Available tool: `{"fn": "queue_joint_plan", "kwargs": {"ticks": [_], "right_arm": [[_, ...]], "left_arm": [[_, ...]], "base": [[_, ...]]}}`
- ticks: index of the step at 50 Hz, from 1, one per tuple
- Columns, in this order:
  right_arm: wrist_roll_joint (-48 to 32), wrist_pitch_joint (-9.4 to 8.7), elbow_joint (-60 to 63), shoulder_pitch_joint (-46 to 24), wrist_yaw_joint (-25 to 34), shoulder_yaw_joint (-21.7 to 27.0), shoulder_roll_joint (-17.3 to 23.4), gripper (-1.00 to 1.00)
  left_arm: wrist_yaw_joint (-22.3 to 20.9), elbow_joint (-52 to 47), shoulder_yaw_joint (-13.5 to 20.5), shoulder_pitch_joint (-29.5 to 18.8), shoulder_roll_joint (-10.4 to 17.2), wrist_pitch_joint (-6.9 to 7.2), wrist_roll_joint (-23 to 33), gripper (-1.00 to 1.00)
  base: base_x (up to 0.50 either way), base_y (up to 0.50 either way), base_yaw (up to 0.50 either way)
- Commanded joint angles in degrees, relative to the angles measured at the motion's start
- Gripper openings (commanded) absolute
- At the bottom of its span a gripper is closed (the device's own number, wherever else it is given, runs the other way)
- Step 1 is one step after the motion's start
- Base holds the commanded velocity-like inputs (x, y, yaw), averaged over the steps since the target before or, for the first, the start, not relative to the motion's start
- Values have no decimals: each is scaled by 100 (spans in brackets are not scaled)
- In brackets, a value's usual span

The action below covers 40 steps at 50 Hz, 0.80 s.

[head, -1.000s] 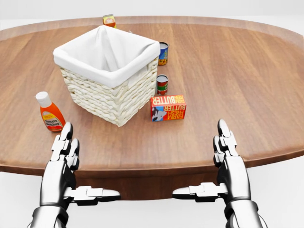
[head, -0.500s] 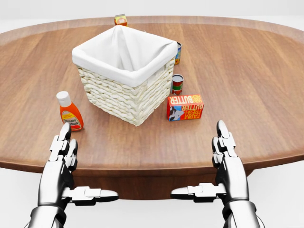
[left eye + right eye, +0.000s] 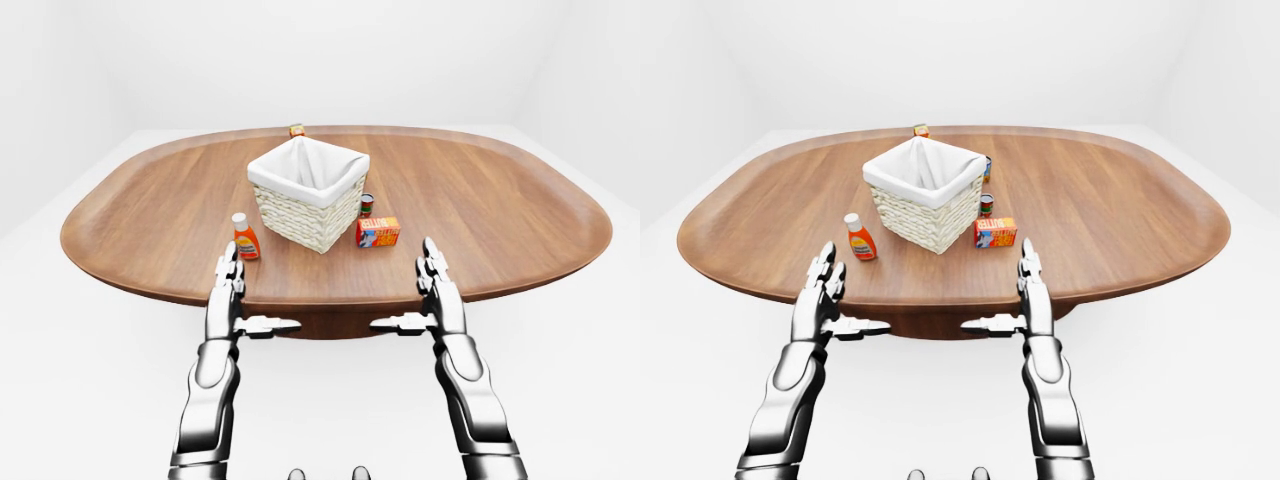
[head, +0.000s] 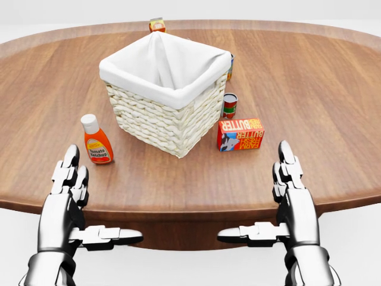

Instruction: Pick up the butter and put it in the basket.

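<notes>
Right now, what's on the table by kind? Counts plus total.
Basket: 1
Butter box: 1
Ketchup bottle: 1
Cans: 2, one beside the basket, one mostly hidden behind it
Small box at the table's top edge: 1
Total: 6

Box [image 4: 240,134]: "BUTTER". Bottle [image 4: 97,143]: "Tomato Ketchup".

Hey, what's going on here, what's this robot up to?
The robot faces a wooden table with both hands open and empty: left hand, right hand, held at its near edge. The butter box lies untouched beside the wicker basket, above the right hand in the head view. Nothing is grasped yet.
</notes>
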<state>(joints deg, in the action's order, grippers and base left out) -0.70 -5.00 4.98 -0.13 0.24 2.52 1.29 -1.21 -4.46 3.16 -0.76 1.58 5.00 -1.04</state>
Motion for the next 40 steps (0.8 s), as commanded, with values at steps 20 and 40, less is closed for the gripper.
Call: {"fn": "queue_joint_plan", "kwargs": {"ticks": [20, 40], "right_arm": [[-10, 0, 1031, -1236, 425, 346, 391, 100], [55, 0, 724, -2726, 454, 531, 907, 100]], "left_arm": [[105, -1229, 572, -1296, 467, 0, -451, 100], [396, -295, 714, -2864, 1023, 0, -758, 100]], "base": [[0, 0, 0], [0, 0, 0]]}}
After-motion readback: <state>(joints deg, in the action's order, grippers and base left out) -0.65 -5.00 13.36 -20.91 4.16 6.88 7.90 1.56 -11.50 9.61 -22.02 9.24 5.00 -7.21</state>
